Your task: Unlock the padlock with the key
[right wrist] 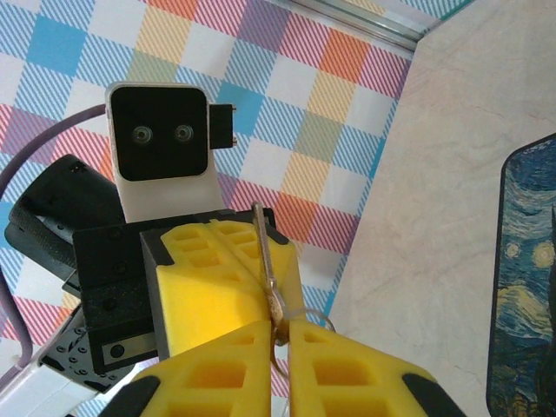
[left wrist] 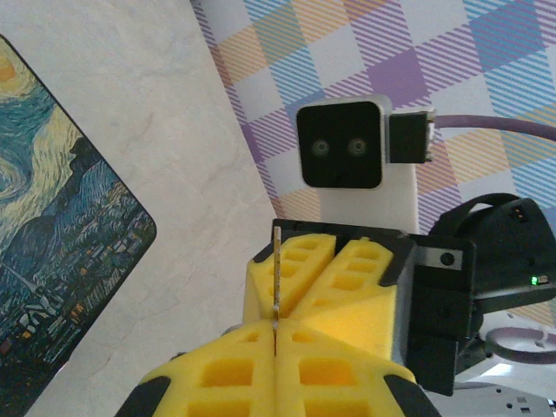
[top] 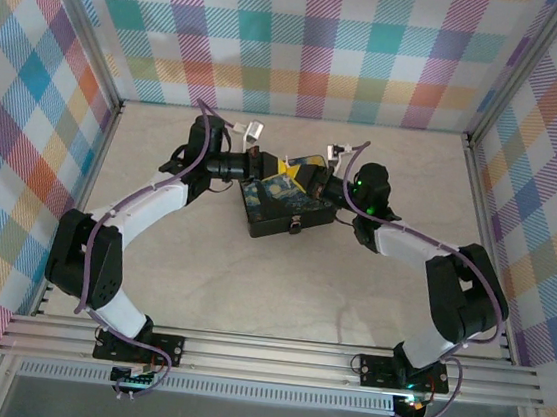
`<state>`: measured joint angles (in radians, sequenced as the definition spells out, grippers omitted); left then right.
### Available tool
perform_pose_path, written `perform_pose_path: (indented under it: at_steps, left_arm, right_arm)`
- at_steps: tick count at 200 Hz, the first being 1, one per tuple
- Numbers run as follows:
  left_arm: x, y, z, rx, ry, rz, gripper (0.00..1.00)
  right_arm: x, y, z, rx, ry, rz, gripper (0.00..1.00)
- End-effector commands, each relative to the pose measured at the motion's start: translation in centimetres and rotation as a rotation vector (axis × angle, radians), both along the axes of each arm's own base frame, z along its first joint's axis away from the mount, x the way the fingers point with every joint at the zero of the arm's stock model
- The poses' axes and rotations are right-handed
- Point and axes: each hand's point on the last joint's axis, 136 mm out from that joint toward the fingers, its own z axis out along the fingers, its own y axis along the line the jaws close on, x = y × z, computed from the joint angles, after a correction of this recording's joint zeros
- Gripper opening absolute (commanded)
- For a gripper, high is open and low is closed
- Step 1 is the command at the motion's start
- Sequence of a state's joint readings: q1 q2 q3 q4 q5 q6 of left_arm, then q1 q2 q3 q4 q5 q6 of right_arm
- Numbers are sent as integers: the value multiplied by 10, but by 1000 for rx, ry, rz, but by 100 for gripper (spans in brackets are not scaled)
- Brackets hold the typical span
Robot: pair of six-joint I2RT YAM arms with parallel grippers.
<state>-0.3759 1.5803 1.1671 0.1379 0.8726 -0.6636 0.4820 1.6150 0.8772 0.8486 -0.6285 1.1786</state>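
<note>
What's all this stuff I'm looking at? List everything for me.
box: one, black with blue-and-yellow painted lid, mid-table
padlock: one, dark grey, box's near side
key: one, silvery, pinched between both pincers
table: one, pale marbled, underneath everything
walls: three, colourful checks, around the table
left arm: one, black and white, left side
right arm: one, black and white, right side
left pincer: one, yellow pads, shut on the key
right pincer: one, yellow pads, shut on the key
</note>
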Motion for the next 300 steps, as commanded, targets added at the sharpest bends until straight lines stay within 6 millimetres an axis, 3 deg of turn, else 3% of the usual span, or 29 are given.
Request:
perform_pose_path:
  at_steps: [1,47,75,118,203,300]
  left_arm:
    - [-11,-2,20,-53,-57,-42,0]
    - [-16,-2,20,-60,-54,-62,0]
    - [-16,0,14,-34,-40,-56,0]
    - [-12,11,10,7,-34,-33,23]
    - [-8,23,13,46,-53,-31,30]
    - [-6,22,2,65,-37,-59,38]
  right_arm:
    - [-6,9,25,80,-80,46,8]
    - [-11,4,39,149,-153,46,4]
    - [-10,6,29,116,-120,50,2]
    - [-14,3,10,8,-78,52,1]
    - [-22,1,-8,-121,-35,122,2]
    - [-36,7,1,-115,-51,207,2]
